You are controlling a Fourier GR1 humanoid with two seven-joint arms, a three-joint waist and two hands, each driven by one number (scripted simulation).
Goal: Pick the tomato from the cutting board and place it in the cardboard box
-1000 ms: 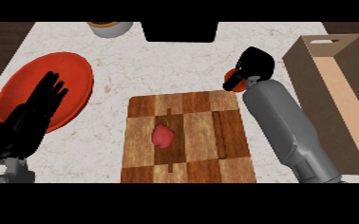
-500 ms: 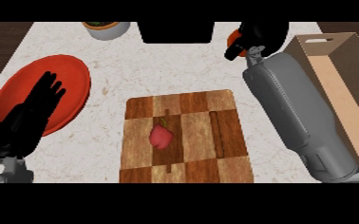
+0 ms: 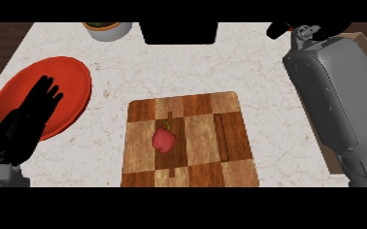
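The wooden cutting board [image 3: 215, 126] lies at the counter's middle, and a small red fruit with a green stem [image 3: 165, 139] rests on its left half. My right hand [image 3: 285, 30] is far up at the right, fingers curled round a red tomato of which only a sliver shows. The grey right forearm [image 3: 326, 92] covers most of the cardboard box [image 3: 357, 41], which shows only as a brown strip at the right edge. Over the red plate at the left, my left hand [image 3: 32, 116] rests open, fingers up.
The red plate [image 3: 72, 85] lies left of the board. At the back left stands a grey bowl [image 3: 108, 29] with something in it. A black block [image 3: 179, 31] sits at the back centre. Bare counter separates the board from the back edge.
My right arm has swung away from the board, farther back and to the right, carrying the tomato; the forearm now hides most of the box. The left hand has barely shifted.
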